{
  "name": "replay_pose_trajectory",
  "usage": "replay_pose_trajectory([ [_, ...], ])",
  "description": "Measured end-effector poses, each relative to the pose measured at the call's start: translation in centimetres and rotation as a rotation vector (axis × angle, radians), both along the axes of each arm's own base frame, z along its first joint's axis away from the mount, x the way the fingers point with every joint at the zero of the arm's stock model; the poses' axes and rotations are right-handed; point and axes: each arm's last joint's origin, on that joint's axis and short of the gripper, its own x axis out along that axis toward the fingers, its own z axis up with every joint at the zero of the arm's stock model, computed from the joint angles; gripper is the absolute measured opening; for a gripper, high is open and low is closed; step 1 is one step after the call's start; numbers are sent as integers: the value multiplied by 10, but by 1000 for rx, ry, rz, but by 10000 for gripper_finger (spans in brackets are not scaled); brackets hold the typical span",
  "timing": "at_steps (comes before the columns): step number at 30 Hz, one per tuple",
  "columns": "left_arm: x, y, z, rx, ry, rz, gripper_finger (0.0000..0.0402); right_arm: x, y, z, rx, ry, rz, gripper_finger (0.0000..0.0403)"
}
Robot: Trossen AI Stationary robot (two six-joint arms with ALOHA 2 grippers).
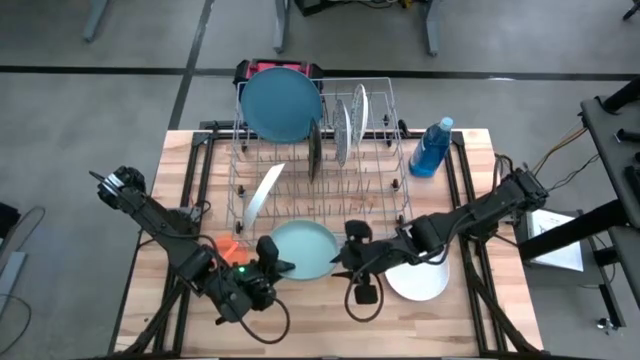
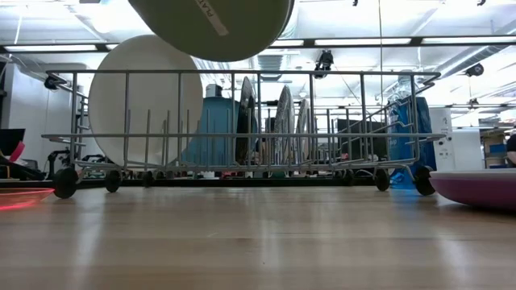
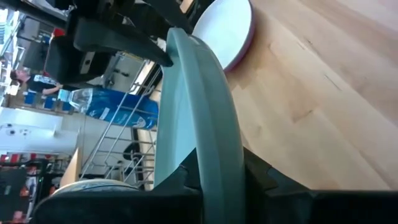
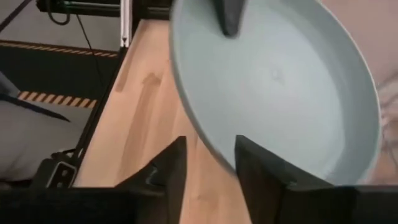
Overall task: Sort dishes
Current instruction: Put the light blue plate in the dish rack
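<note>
I work in a lab or workshop hall: grey concrete floor, ceiling strip lights, a wooden surface on a metal frame.

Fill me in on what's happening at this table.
Two robot arms are passing a round teal-green plate in front of the wire dish rack. The left gripper is clamped on its rim, while the right gripper has its jaws parted around the opposite edge. A white plate with a purple underside lies flat by the right arm.
</note>
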Motion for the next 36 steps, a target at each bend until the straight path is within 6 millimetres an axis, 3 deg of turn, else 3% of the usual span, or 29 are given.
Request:
replay_pose_trajectory([
  [7,-3,-1,0,7,-30,51,32,-16,0,1,82,116,8,186],
  [15,-11,-10,-2,17,-16,14,32,-30,-5,1,173,265,-43,215],
  [20,-22,-21,-5,293,43,-111,32,-44,-20,13,203,269,-232,213],
  [27,-29,-26,-3,588,64,-162,32,-61,-45,47,284,64,-492,214],
  [32,-26,-32,-11,750,131,-238,32,-55,-61,60,421,-32,-537,242],
  [36,-19,-38,-21,888,164,-230,32,-44,-70,54,446,-1,-532,269],
])
